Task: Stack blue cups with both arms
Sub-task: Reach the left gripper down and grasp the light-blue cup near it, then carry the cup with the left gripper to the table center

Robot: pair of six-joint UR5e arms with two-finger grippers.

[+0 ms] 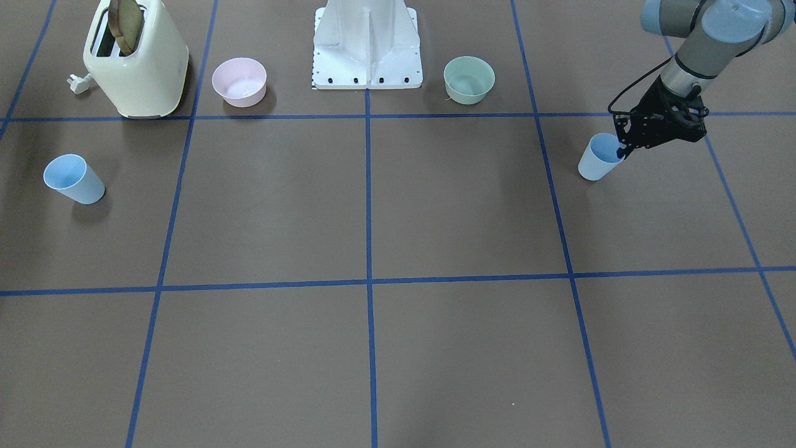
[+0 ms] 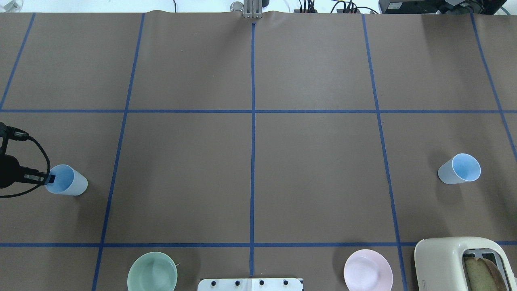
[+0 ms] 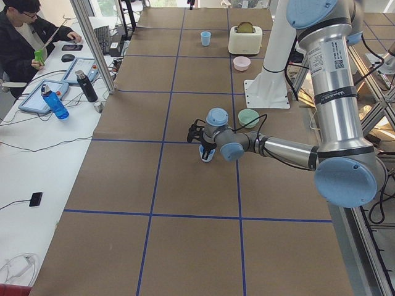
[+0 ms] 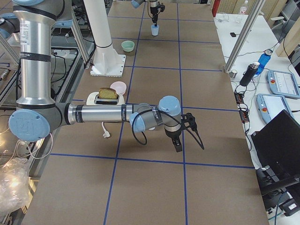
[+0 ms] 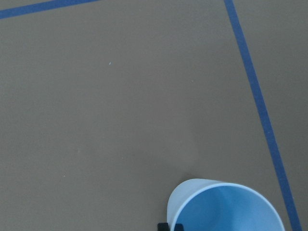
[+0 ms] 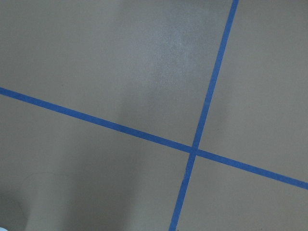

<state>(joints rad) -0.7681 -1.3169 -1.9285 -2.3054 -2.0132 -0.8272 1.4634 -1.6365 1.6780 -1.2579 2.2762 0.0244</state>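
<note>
On your side, the brown table point(image 1: 373, 361) is showing its grid of blue tape lines. Off toward the robot's right end, the right arm point(image 4: 98, 114) is reaching out low over it. The right gripper point(image 4: 178, 144) is hanging fingers-down above the paper near a tape line (only the side camera is catching it, so you cannot tell how far its fingers are parted). Farther in, the lone blue cup point(image 1: 74, 180) is standing upright, mouth up, on the robot's right side, well apart from both grippers. Across the table on the robot's left, the other blue cup point(image 1: 598, 160) is also standing upright on the paper, with the left gripper point(image 1: 622, 151) poised at its rim. That gripper's fingers are drawn close together across the cup's wall, pinching the rim on the side nearest the arm, and a black fingertip point(image 5: 171, 226) is showing against the rim. Farthest from you, the mint green bowl point(image 1: 469, 79), the white pedestal point(image 1: 367, 46), the pale pink bowl point(image 1: 239, 82) and the cream toaster point(image 1: 140, 68) are sitting in a row. A bread slice point(image 1: 126, 25) is sticking up out of the toaster, and the pink bowl is sitting just beside it.
</note>
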